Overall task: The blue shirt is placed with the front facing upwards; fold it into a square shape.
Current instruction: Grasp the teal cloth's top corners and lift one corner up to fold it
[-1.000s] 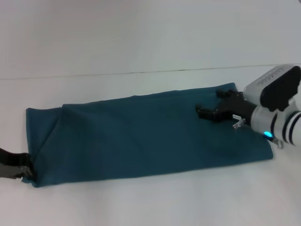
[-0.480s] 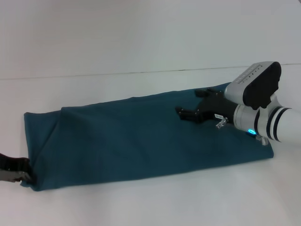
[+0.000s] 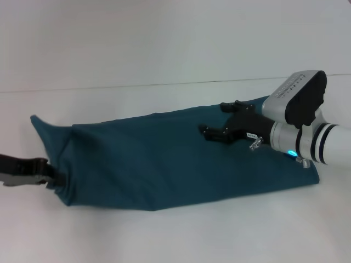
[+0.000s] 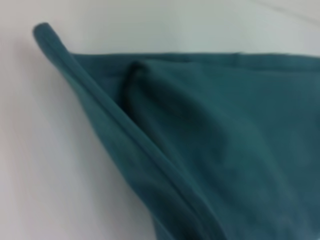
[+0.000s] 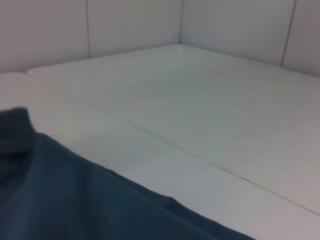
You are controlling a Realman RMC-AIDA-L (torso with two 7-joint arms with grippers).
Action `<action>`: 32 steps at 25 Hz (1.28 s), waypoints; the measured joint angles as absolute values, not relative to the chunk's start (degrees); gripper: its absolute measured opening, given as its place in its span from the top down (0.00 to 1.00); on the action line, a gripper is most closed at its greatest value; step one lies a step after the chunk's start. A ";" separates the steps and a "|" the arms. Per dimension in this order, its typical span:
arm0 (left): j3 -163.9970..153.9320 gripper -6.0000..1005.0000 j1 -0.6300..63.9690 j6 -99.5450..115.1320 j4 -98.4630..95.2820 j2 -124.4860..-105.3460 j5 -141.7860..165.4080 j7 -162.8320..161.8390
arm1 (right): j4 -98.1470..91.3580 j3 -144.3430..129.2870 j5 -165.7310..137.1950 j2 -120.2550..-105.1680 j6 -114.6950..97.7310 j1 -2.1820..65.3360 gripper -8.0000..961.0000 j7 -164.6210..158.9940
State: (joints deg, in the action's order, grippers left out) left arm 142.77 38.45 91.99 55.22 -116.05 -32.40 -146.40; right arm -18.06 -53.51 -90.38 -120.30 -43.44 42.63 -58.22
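Currently spread across the white matte tabletop (image 3: pixel 175 235) as a long folded band: the blue shirt (image 3: pixel 164 164), a dark teal-blue cotton garment, running from the robot's left side to its right, plain side up with no lettering showing. Lies mostly flat, apart from the left end, which is drawn up off the table into a raised point at the far left corner and bunched toward the near left corner. Seen close in the left wrist view as a thick doubled hem edge (image 4: pixel 125 135) slanting across the picture, with a soft fold ridge just beside it and white table beyond.

Low at the left edge of the head view: the left gripper (image 3: pixel 46 174), dark, fingers pressed together on the bunched near-left corner of the shirt, cloth gathered right at the tips.

Over the right end of the shirt: the right gripper (image 3: pixel 225 120), black, on a white-and-black wrist with a small cyan light, reaching toward the robot's left above the fabric near the far edge. Fingers spread apart, nothing between them; whether the tips touch the cloth cannot be told. Right wrist view: only a teal edge of shirt (image 5: pixel 75 200) in the near corner, white table and a pale tiled wall (image 5: pixel 225 25) behind.
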 joint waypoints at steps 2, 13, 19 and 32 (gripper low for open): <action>142.81 0.94 37.86 93.42 55.92 -115.91 -36.29 -145.67 | -18.02 -54.42 -90.37 -120.38 -43.48 42.75 0.08 -58.06; 142.91 0.94 35.45 97.41 59.15 -115.87 -47.61 -144.11 | -16.04 -58.36 -90.17 -120.71 -43.22 44.63 0.08 -58.15; 142.91 0.94 35.29 98.99 59.21 -115.77 -49.88 -143.57 | -11.68 -62.56 -90.17 -121.28 -41.65 47.20 0.08 -57.54; 144.43 0.94 35.37 100.68 59.10 -115.51 -52.20 -141.91 | -5.87 -63.99 -88.63 -121.55 -41.20 50.51 0.08 -55.54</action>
